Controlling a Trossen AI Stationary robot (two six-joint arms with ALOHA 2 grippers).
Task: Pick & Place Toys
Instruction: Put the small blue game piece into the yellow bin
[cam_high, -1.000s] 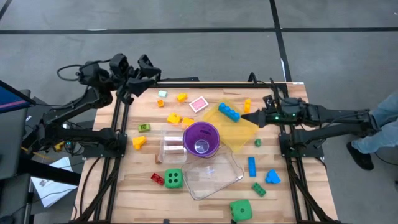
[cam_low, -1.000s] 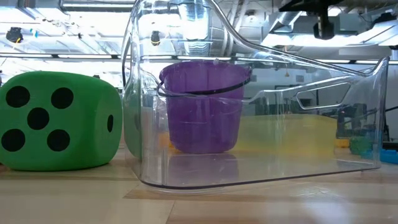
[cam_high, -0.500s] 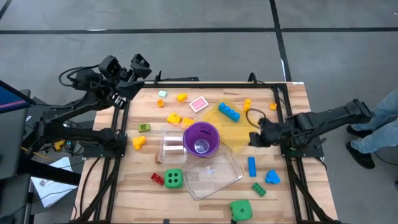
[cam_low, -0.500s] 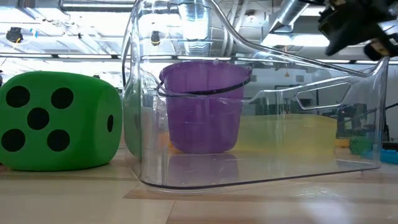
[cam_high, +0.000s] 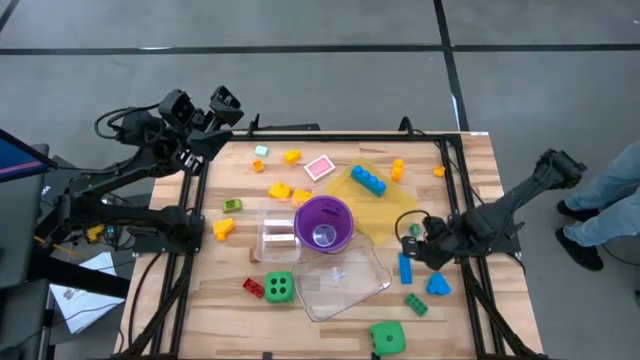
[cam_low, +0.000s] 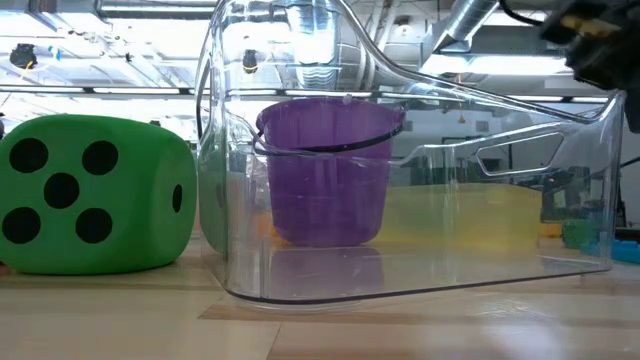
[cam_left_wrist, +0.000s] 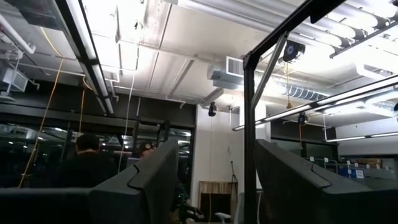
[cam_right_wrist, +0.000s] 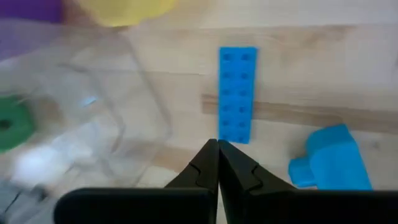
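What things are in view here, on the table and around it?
dice: two, green, front half of table
blue bricks: three, one on tray, two front right
small bits: several, yellow and orange, scattered
pink tile: one, back middle
red brick: one, beside left die
green bricks: two, left and front right
purple cup: one, centre
clear tubs: two, beside cup
yellow tray: one, right of cup
person's legs: two, blue jeans, beyond right edge
left gripper: one, dark, open, raised at back left corner
right gripper: one, dark, shut, above long blue brick
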